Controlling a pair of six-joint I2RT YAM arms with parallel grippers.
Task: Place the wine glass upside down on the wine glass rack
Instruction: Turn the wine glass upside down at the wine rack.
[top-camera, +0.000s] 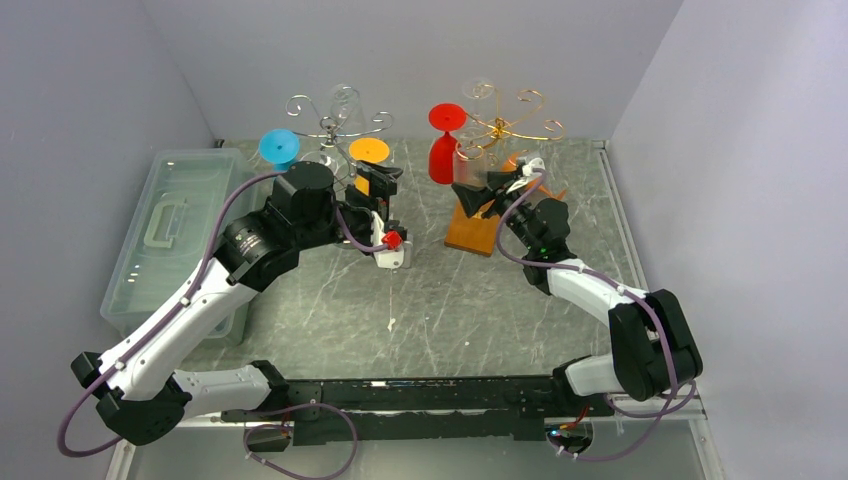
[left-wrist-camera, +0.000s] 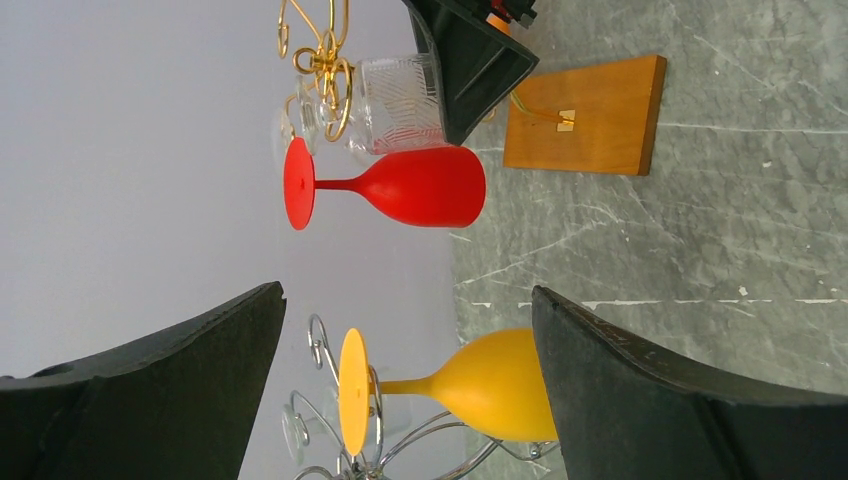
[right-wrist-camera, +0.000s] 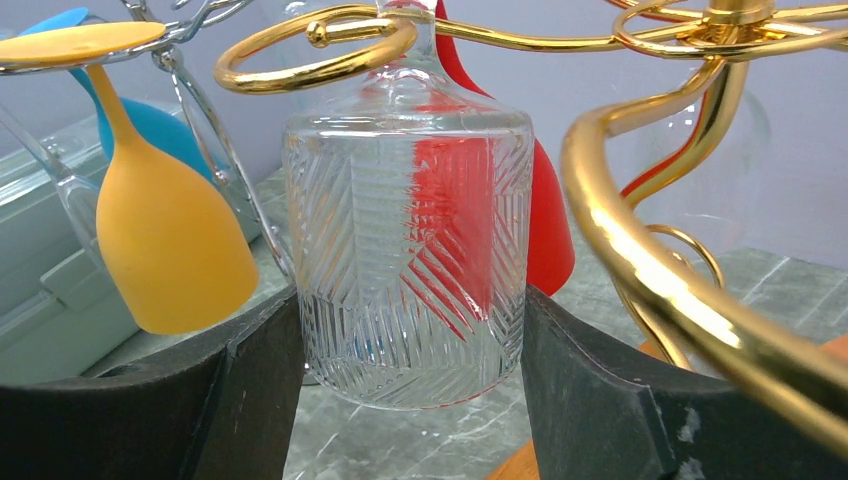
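Observation:
A clear, cut-pattern wine glass (right-wrist-camera: 405, 270) hangs bowl-down at the gold wine glass rack (right-wrist-camera: 640, 250), its stem rising through a gold loop (right-wrist-camera: 310, 50). My right gripper (right-wrist-camera: 410, 300) is shut on the bowl, one finger pressed on each side. From above, the glass (top-camera: 470, 160) and right gripper (top-camera: 478, 185) sit at the front of the gold rack (top-camera: 510, 120). My left gripper (left-wrist-camera: 408, 293) stands open and holds nothing, facing a yellow glass (left-wrist-camera: 490, 385) on the silver rack (top-camera: 335, 115).
A red glass (top-camera: 445, 150) hangs upside down on the gold rack, right behind the clear one. A blue glass (top-camera: 280, 148) and the yellow one (top-camera: 369, 150) hang on the silver rack. The gold rack's wooden base (left-wrist-camera: 585, 115) lies on the table. A clear plastic box (top-camera: 170, 230) stands at the left.

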